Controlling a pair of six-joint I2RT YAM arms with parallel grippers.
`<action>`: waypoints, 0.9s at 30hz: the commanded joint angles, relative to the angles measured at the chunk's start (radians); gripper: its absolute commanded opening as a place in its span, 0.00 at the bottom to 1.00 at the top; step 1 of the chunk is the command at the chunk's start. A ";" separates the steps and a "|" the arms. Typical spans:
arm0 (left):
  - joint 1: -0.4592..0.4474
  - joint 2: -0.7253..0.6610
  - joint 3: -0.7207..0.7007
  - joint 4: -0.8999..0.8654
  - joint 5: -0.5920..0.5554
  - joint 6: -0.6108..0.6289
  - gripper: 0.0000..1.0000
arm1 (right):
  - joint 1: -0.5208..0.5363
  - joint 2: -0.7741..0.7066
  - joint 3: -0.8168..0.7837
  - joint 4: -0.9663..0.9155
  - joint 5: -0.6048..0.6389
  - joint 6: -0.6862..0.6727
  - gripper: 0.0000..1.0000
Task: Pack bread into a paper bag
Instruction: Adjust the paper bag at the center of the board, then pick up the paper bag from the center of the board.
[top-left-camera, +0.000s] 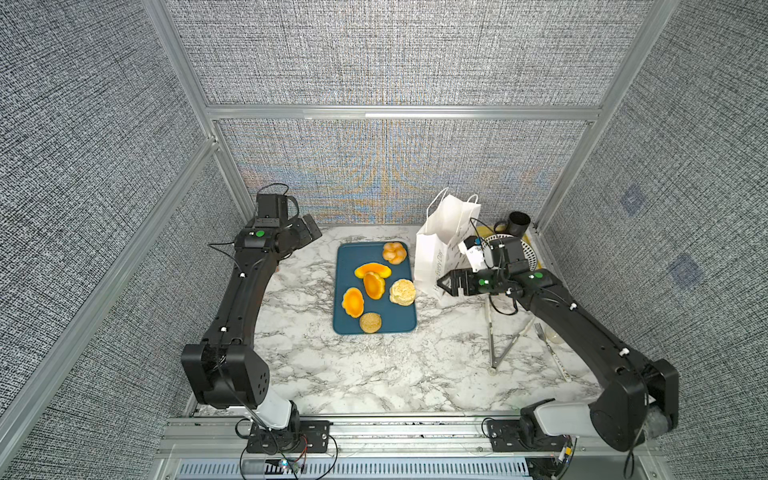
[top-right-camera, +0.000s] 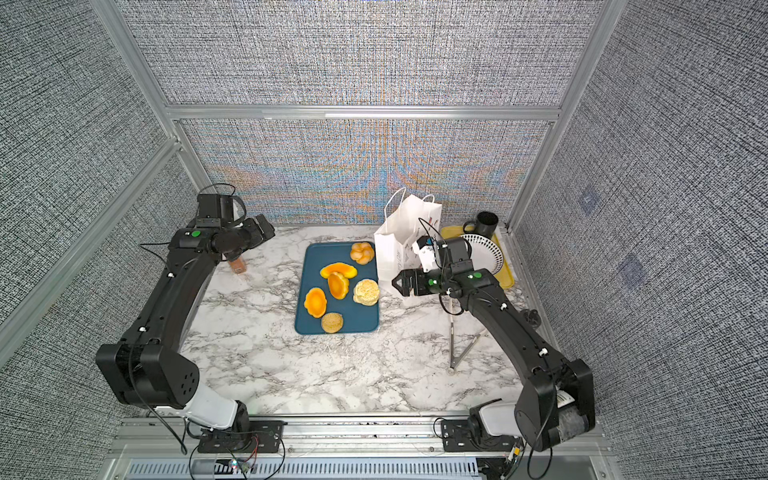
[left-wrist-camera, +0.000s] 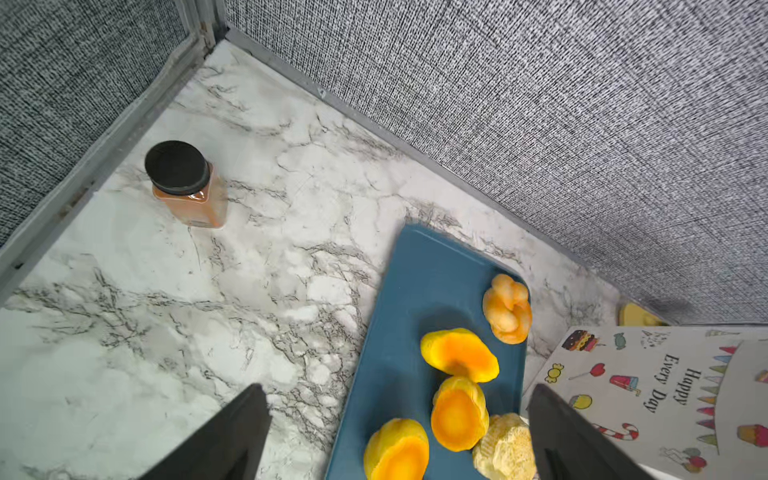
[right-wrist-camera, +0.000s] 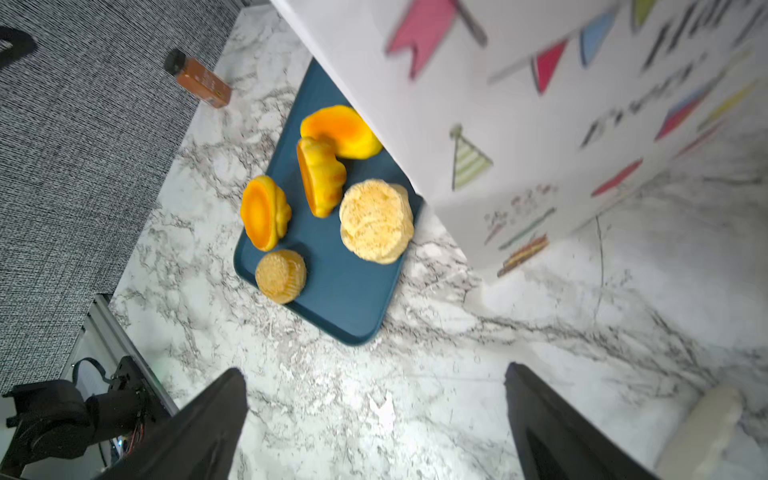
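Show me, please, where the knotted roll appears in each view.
Top view: knotted roll on the blue tray's far corner, next to the paper bag.
Top view: roll, same corner.
Left wrist: roll on the tray corner nearest the bag.
Right wrist: not visible; the bag hides that corner.
Shared landmark: the blue tray.

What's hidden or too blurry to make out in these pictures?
- Inside of the paper bag: top views, its walls hide it.
- Knotted roll: right wrist view, behind the bag.
- Bag's lettering: right wrist view, blurred.
- Jar: top views, mostly under the left arm.
- Plate: top views, partly behind the right arm.
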 joint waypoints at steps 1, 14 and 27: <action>0.000 0.035 0.036 -0.041 0.025 0.008 0.99 | 0.011 -0.049 -0.035 -0.011 0.037 0.035 0.99; -0.184 0.343 0.472 -0.159 0.250 -0.020 0.98 | 0.010 -0.131 0.037 -0.066 0.313 0.018 0.99; -0.449 0.714 0.990 -0.377 0.341 0.062 0.89 | -0.092 -0.079 0.131 0.028 0.389 0.043 0.99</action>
